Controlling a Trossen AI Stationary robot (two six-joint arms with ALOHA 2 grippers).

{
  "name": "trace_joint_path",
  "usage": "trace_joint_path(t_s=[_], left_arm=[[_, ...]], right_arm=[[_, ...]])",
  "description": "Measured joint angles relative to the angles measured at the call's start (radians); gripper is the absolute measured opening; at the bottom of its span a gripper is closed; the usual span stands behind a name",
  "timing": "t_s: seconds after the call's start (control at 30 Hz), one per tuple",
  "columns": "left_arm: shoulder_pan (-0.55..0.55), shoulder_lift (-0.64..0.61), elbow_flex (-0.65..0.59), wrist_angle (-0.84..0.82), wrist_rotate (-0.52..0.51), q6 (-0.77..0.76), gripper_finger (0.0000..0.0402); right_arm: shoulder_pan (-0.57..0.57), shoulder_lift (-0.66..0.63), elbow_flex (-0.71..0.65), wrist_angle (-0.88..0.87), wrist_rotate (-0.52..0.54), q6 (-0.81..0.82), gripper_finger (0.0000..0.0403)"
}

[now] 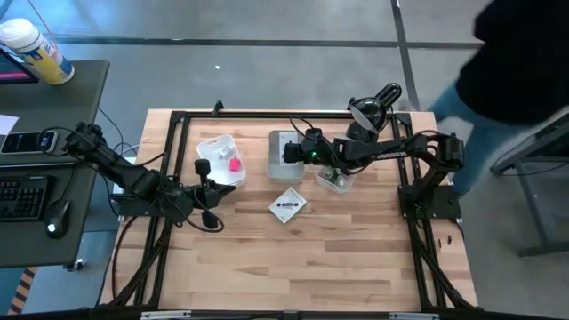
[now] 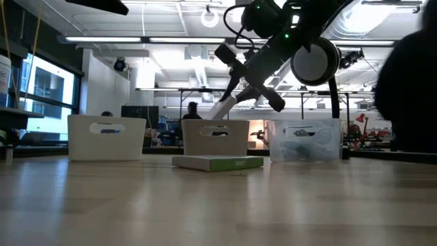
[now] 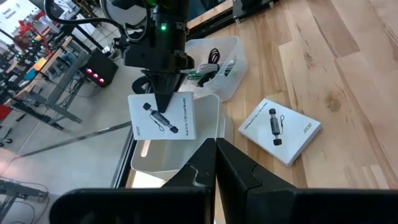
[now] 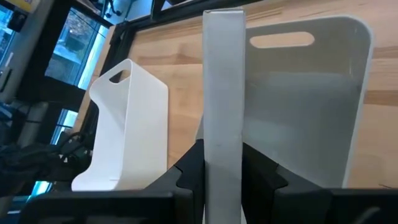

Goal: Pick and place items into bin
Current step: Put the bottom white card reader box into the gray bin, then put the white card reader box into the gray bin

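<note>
Worktop (image 1: 356,258) showing pale wood planks. Three bins (image 1: 286,156) looking white, translucent. Pink block (image 1: 235,164) lying in left bin. White cards (image 1: 287,205) carrying black print. Arms appearing dark.

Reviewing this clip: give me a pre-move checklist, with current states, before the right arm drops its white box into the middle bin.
1. White box between the right gripper fingers: ok.
2. Box above the middle bin: ok.
3. Box clear of the bin rim: cannot tell.
4. Left gripper shut, parked away from the bin: ok.
5. Second white box lying on the table, not in a bin: not ok.
</note>
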Motion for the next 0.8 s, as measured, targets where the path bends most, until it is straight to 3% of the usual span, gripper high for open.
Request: trace_joint_path(t_s=[0.8], left_arm=[[0.0, 0.0, 0.0, 0.001, -0.012, -0.003, 0.0]], right_arm=[[0.0, 0.0, 0.0, 0.051, 0.001, -0.067, 0.0136]])
